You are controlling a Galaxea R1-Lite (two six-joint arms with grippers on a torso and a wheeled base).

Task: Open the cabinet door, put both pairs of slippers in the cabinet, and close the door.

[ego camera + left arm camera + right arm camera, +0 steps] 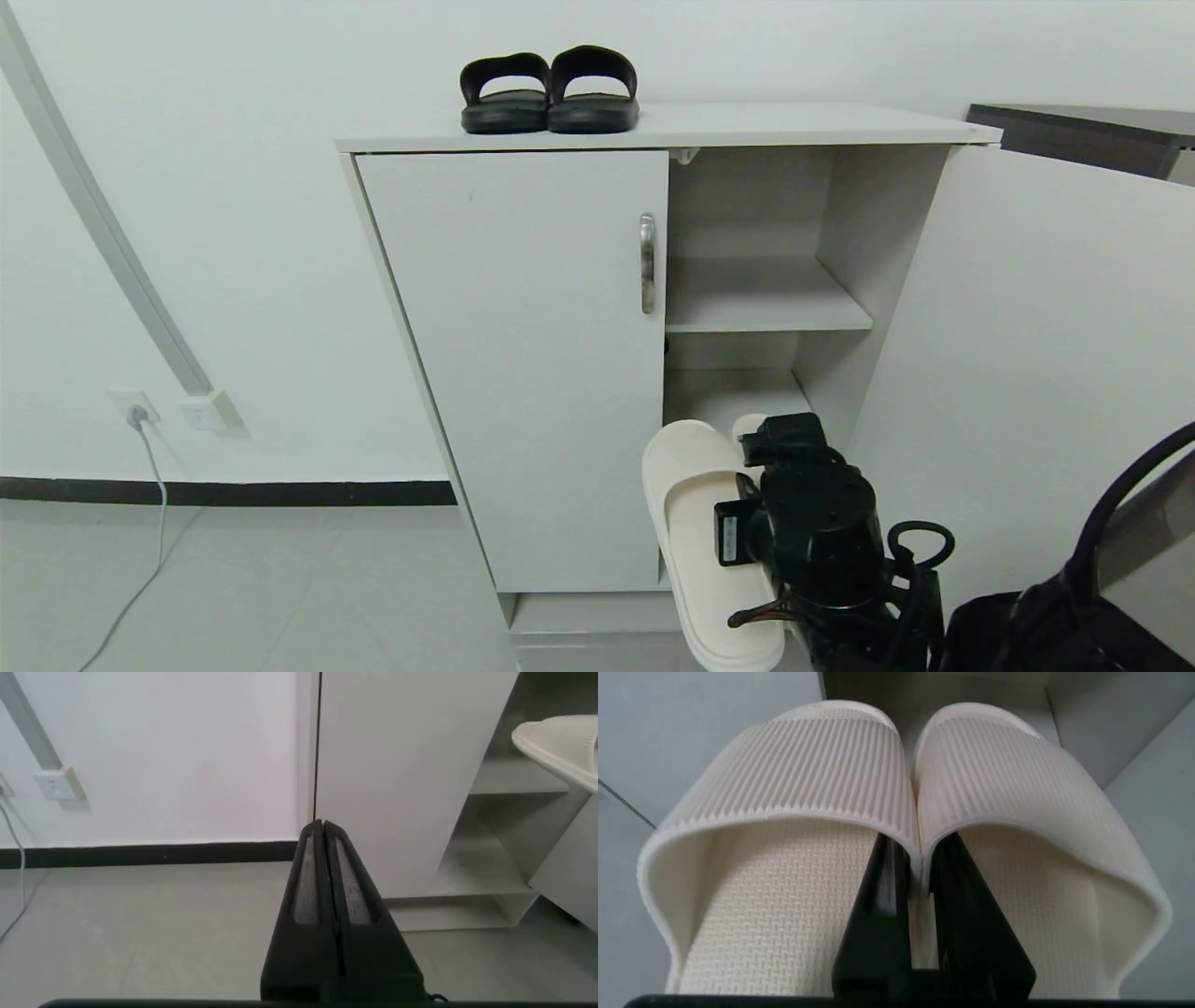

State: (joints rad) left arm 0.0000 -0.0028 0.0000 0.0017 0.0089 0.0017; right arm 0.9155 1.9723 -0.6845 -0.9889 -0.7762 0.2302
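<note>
Door (pixel 1027 373) open. Right gripper (pixel 915 873) clamps white slippers (pixel 785 793) together, toes at lower shelf (pixel 738 397) (not set down). Black slippers (pixel 549 91) wait on cabinet top (pixel 794 123). Left gripper (pixel 322 868) closed, empty. Remaining: both placements, door closing.

Head view: the right gripper (pixel 777 435) and its arm cover nearly all of one of the white slippers (pixel 695 523), leaving only a toe. The shut left door (pixel 523 373) hides that half of the cabinet (pixel 653 126). The open door (pixel 1027 373) runs off the picture's edge. Right wrist view: the slippers' heels are cut off, and the straps hide the fingertips.
</note>
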